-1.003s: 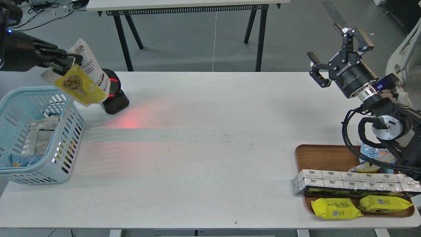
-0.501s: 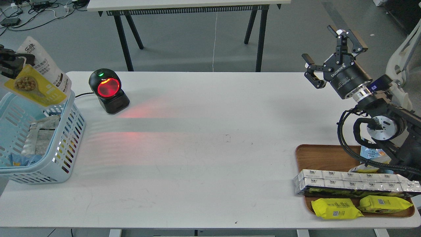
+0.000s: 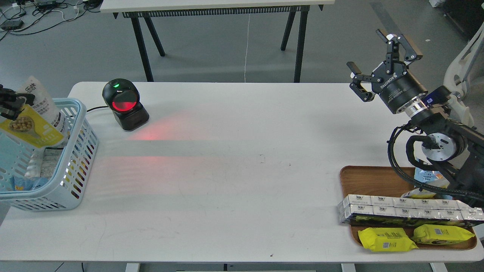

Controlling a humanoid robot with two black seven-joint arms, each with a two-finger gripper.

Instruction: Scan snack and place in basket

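Left end effector (image 3: pixel 9 105) clamped on the yellow-and-white stand-up bean snack pouch (image 3: pixel 32 121), which has dropped from above the rim to partly inside the light blue slotted plastic basket (image 3: pixel 81 151) at the tabletop (image 3: pixel 242 181) left edge. Clear of the black barcode scanner (image 3: pixel 124 104), so scan looks done; release is next. Right end effector (image 3: pixel 378 64) idle, fingers spread, empty, over the far right corner

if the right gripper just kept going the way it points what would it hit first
Probably nothing close. The right gripper is open and points up and to the left, away from the table, toward the bare floor and the far table's legs. Its path looks free as far as this view shows, though depth is hard to judge.
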